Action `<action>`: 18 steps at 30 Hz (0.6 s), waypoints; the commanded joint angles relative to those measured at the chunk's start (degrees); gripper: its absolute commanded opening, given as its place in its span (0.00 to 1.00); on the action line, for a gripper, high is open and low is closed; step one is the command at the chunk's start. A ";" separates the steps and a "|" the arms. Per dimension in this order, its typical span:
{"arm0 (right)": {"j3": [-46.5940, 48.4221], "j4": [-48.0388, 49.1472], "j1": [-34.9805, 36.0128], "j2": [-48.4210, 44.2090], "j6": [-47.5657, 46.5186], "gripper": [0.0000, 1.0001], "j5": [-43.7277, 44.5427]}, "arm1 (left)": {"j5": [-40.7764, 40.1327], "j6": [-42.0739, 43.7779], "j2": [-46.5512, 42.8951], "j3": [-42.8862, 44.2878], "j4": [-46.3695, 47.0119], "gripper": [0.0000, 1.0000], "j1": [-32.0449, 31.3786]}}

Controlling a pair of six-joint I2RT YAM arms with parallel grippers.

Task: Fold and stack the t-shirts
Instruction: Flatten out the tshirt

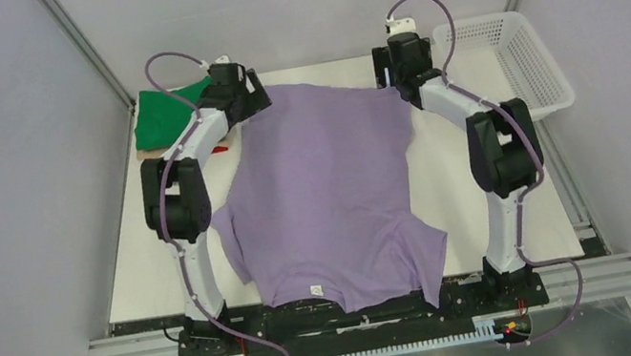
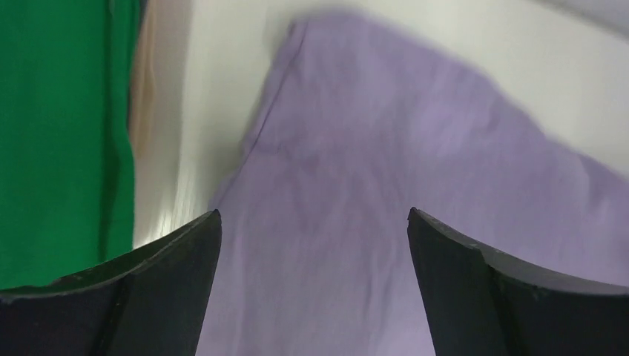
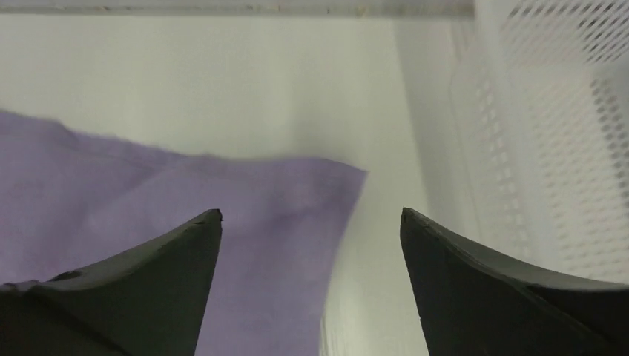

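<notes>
A lavender-purple t-shirt (image 1: 324,196) lies spread flat over the middle of the white table, its collar hanging over the near edge. My left gripper (image 1: 254,91) is open and empty above the shirt's far left corner (image 2: 348,170). My right gripper (image 1: 401,76) is open and empty above the far right corner (image 3: 282,200). A folded green t-shirt (image 1: 170,113) lies at the far left on top of a tan one (image 1: 154,151) and a red one (image 1: 224,145). The green shirt also shows in the left wrist view (image 2: 59,133).
A white plastic mesh basket (image 1: 514,58) stands at the far right of the table and also shows in the right wrist view (image 3: 549,133). Grey walls close in both sides and the back. A metal rail (image 1: 364,320) runs along the near edge.
</notes>
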 commanded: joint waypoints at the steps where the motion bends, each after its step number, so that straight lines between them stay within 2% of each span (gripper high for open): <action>1: 10.91 -5.41 -2.03 5.43 4.75 0.98 -3.46 | -0.45 2.71 -0.10 7.08 -2.43 1.00 -1.93; 6: 2.51 -1.34 -2.07 1.05 6.14 0.98 -6.95 | -1.76 3.39 -4.78 4.18 -2.34 1.00 -5.59; 9: -3.91 3.79 -2.05 -2.59 6.40 0.98 -13.21 | -3.66 2.68 -9.50 -0.37 -3.43 1.00 -8.16; 13: -9.79 5.89 -0.60 -4.13 6.15 0.98 -20.02 | -2.55 -2.50 -17.78 -12.48 -2.98 1.00 -10.81; 18: -12.47 6.25 2.21 -2.89 5.93 0.98 -21.33 | 3.58 -11.37 -29.40 -35.06 4.17 1.00 -12.93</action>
